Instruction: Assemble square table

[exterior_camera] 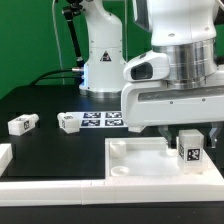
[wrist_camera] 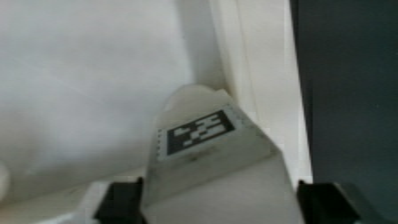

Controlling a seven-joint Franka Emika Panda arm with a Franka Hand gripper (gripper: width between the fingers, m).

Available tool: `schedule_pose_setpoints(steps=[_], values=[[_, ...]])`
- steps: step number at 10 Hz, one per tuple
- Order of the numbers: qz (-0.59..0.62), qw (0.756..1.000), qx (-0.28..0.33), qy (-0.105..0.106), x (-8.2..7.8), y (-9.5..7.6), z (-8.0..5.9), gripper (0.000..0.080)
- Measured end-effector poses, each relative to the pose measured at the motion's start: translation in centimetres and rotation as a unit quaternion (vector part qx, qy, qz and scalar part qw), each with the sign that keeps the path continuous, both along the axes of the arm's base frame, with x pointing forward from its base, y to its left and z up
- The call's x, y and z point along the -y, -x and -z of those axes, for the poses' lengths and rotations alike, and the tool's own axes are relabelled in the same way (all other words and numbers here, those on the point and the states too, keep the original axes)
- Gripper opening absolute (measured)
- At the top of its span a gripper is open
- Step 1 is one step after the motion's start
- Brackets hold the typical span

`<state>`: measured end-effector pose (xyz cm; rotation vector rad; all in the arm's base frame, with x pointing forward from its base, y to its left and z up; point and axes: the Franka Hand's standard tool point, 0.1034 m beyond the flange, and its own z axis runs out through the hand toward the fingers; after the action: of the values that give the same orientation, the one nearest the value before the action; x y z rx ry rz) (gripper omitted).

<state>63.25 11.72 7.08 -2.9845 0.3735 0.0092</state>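
Square top (exterior_camera: 140, 160): white moulded plastic, smooth and matte, tray-like with a raised rim and rounded inner corners. It lies flat and rim-up on the black table (exterior_camera: 40, 100), at the near side on the exterior view's right. First leg block (exterior_camera: 191, 152): a white, flat-sided plastic piece with a black-and-white tag on one face. It stands upright inside the square top, just beside the rim on the exterior view's right. Its long axis is vertical, in line with the tool above it, and its tagged face is turned toward the exterior camera. Whether its foot touches the tray floor cannot be told, as the rim hides it. Tool (exterior_camera: 190, 138): partly closed, straddling the first leg block. In the wrist view the black fingers (wrist_camera: 121, 203) lie to either side of the block, still closing — not yet a grip on that piece. A second leg block (exterior_camera: 22, 124) and a third leg block (exterior_camera: 68, 122) lie on their sides on the table, well apart from the square top, the third just beside the marker board (exterior_camera: 100, 120). A white border rail (exterior_camera: 60, 185) runs along the near edge.
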Motion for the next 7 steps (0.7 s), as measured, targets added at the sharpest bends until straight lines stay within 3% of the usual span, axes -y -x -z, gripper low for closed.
schedule_pose_setpoints(steps=[1, 4, 7], values=[[0.028, 1.0, -0.004, 0.001, 0.21, -0.02, 0.02, 0.0292], [0.197, 0.98, -0.024, -0.001, 0.38, 0.04, 0.08, 0.0292], [0.42, 0.906, -0.055, -0.023, 0.55, 0.14, 0.17, 0.0292]])
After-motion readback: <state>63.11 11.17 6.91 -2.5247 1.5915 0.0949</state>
